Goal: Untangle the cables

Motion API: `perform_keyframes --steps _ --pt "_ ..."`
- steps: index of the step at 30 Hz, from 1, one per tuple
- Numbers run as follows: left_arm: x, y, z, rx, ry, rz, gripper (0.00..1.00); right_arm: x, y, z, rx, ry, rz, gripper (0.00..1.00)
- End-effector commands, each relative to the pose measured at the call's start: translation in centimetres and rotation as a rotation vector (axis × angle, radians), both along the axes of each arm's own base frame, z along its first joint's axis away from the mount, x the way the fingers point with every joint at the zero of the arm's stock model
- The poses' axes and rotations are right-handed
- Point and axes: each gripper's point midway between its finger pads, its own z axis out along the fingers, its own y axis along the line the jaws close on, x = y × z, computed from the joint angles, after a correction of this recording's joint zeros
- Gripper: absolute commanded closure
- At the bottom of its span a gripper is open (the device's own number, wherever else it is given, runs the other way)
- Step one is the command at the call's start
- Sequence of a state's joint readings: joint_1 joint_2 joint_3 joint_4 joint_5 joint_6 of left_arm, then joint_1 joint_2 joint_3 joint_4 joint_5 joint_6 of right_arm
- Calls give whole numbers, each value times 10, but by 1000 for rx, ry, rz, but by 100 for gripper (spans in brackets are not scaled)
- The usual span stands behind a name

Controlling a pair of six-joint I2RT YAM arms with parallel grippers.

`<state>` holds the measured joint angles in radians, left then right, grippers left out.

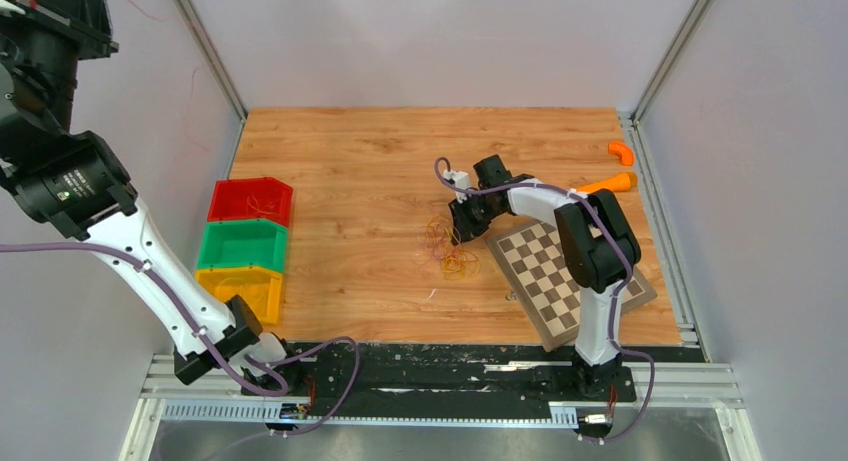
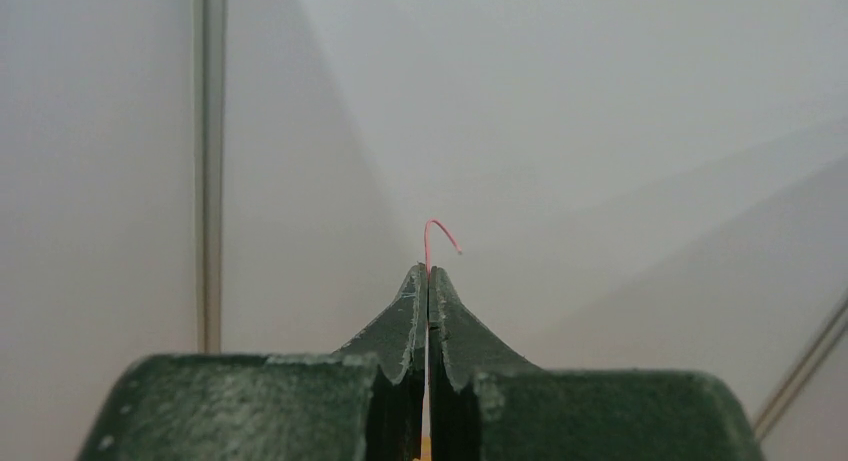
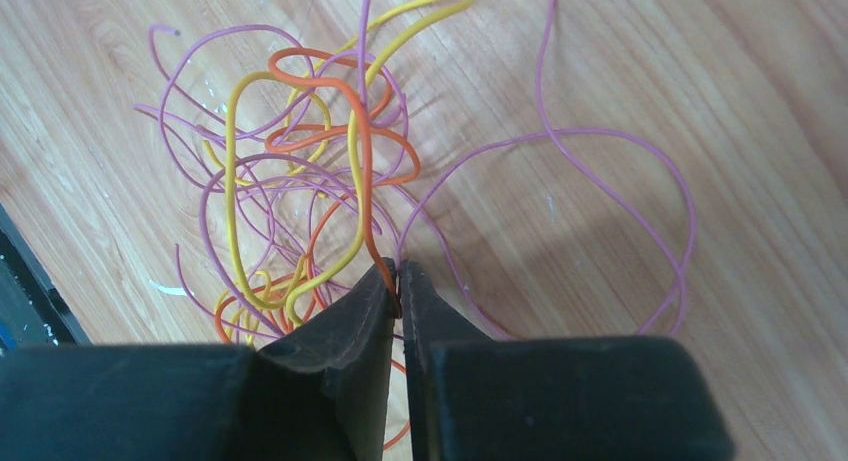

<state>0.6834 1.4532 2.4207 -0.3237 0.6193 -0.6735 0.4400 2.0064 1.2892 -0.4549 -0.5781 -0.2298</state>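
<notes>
Table (image 1: 340,181) carries the cables (image 1: 447,249), tangled beside the checkerboard (image 1: 560,271). Right gripper (image 3: 398,281) is clamped on an orange strand (image 3: 355,131) there; left gripper (image 2: 428,276) pinches a red strand (image 2: 440,229) aloft. Extraction step: next probably needs a slow, snag-free lift.

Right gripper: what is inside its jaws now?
An orange cable runs into the nearly closed right gripper, seemingly pinched. How far it continues between the fingers is covered.

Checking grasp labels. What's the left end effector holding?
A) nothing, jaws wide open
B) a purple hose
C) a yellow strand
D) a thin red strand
D: the left end effector is shut, and a thin red strand curls out from between its fingertips in the left wrist view.
</notes>
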Motion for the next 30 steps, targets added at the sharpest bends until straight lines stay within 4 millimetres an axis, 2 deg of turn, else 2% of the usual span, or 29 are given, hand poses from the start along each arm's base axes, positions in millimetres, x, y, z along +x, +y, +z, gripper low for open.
perform_keyframes --steps 1,3,6,14,20,22,30 --pt "29 9 -64 -40 199 -78 100 -13 -36 -29 -143 52 -33 88" --pt "35 15 -89 -37 260 -75 100 -12 -34 -25 -132 51 -32 88" --pt "36 29 -113 -12 296 -14 100 -11 -32 -21 -121 50 -32 87" --pt "26 55 -128 3 329 108 100 -15 -31 -20 -114 63 -25 87" --pt "22 38 -141 38 336 24 100 -16 -31 -19 -112 65 -25 87" --pt "21 41 -148 38 356 39 100 -17 -31 -19 -111 69 -25 87" --pt "17 84 -189 29 461 220 100 -19 -32 -22 -111 77 -23 86"
